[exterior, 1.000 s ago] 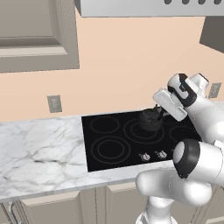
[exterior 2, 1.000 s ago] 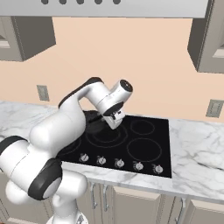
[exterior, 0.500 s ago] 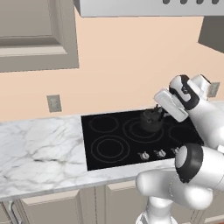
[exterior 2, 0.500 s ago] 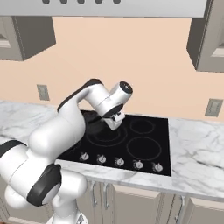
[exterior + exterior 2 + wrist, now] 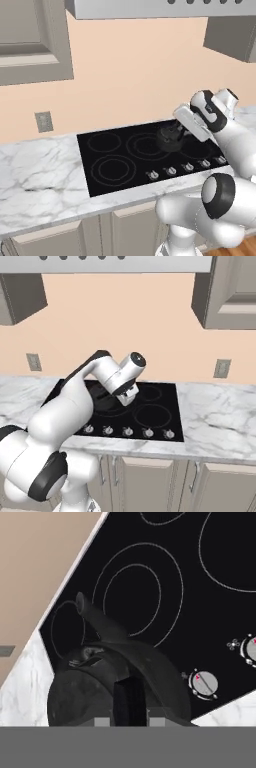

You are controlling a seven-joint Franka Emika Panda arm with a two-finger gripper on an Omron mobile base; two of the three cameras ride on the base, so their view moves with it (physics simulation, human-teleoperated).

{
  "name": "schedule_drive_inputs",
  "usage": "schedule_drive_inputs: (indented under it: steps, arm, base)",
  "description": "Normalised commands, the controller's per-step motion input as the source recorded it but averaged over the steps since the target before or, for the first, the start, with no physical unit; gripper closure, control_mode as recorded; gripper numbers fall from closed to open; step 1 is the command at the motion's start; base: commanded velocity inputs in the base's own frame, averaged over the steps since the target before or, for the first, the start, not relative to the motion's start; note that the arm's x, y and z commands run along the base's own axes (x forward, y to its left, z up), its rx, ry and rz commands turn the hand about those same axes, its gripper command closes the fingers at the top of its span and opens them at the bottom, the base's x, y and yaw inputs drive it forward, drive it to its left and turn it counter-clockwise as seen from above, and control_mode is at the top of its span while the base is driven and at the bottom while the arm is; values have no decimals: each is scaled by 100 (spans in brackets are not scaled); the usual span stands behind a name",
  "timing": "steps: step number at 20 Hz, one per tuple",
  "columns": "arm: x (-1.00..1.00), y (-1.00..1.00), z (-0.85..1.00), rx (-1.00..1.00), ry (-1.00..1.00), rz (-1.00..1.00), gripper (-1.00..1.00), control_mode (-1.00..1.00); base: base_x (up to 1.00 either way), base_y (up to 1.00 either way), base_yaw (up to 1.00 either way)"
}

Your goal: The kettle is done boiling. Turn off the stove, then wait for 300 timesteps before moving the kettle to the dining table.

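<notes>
Kettle (image 5: 115, 677) handle pinched by the tool (image 5: 129, 704); left base view shows stove (image 5: 125, 160).

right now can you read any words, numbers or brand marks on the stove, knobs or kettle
No readable text anywhere.
stove: no words, bare black glass with grey burner rings.
knob: a red pointer mark and a tiny grey symbol beside it, too small to read.
kettle: no label or brand visible.
</notes>
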Motion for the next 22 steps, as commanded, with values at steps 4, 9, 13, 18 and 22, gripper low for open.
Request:
schedule_drive_inputs:
  steps: [4, 9, 13, 18, 22]
  arm:
    - [0, 0, 0, 0, 0, 0, 100, 100]
    - [0, 0, 0, 0, 0, 0, 100, 100]
    - [0, 0, 0, 0, 0, 0, 100, 100]
    - [0, 0, 0, 0, 0, 0, 100, 100]
    - [0, 0, 0, 0, 0, 0, 100, 100]
  base:
    - [-14, 0, -35]
    - [-10, 0, -38]
    - [-10, -1, -39]
    - [-4, -12, -39]
    - [-8, -11, -40]
